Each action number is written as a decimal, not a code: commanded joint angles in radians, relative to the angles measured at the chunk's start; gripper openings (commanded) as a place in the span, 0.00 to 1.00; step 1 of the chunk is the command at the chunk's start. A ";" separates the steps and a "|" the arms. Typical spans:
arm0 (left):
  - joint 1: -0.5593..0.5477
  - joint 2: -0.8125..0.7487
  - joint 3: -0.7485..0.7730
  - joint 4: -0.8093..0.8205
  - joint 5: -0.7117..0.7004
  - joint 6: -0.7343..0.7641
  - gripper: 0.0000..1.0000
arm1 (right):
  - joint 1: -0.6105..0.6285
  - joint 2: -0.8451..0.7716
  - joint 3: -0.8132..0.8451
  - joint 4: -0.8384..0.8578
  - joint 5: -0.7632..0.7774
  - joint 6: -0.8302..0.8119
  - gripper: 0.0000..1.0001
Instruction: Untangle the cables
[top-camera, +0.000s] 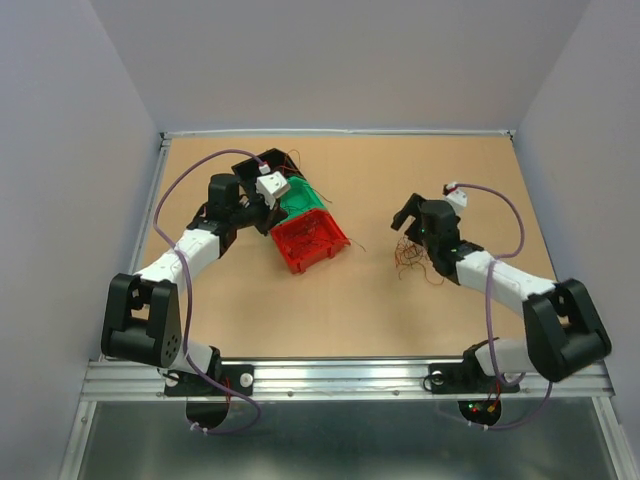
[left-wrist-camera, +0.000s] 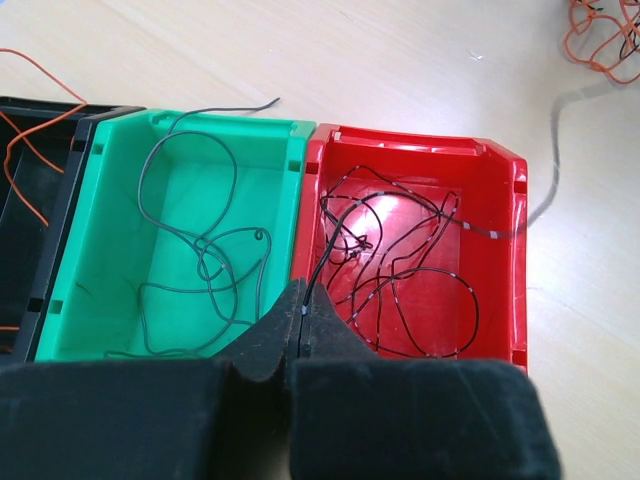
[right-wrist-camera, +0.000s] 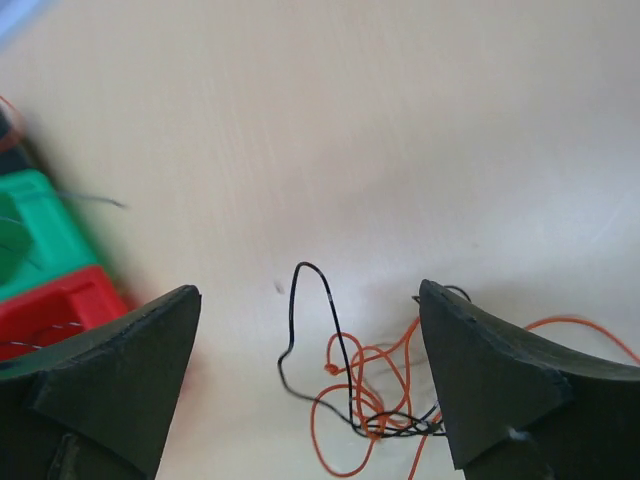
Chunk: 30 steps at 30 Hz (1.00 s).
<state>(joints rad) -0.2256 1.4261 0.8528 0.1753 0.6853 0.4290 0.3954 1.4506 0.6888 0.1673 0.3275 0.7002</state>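
Observation:
My left gripper is shut on a thin black wire that runs down into the red bin. More black wires lie in that bin. The green bin holds dark wires. The black bin holds an orange wire. In the top view the left gripper hangs over the bins. My right gripper is open and empty above a tangle of orange wires and a black wire on the table. The tangle lies below the right gripper.
The three bins stand in a row at the back left: black, green, red. The tan table is walled at the sides and back. A loose wire hangs over the green bin's far rim.

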 joint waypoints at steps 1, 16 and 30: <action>-0.008 -0.016 0.032 0.032 -0.001 0.008 0.00 | 0.000 -0.228 -0.055 0.012 0.162 -0.042 0.96; -0.034 -0.021 0.029 0.023 0.006 0.030 0.00 | 0.261 -0.096 0.127 0.123 -0.485 -0.554 0.94; -0.038 -0.024 0.032 0.010 0.033 0.033 0.00 | 0.352 0.165 0.403 -0.112 -0.444 -0.725 0.88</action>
<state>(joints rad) -0.2604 1.4258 0.8528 0.1749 0.6830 0.4500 0.7292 1.5677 1.0206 0.1291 -0.1345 0.0334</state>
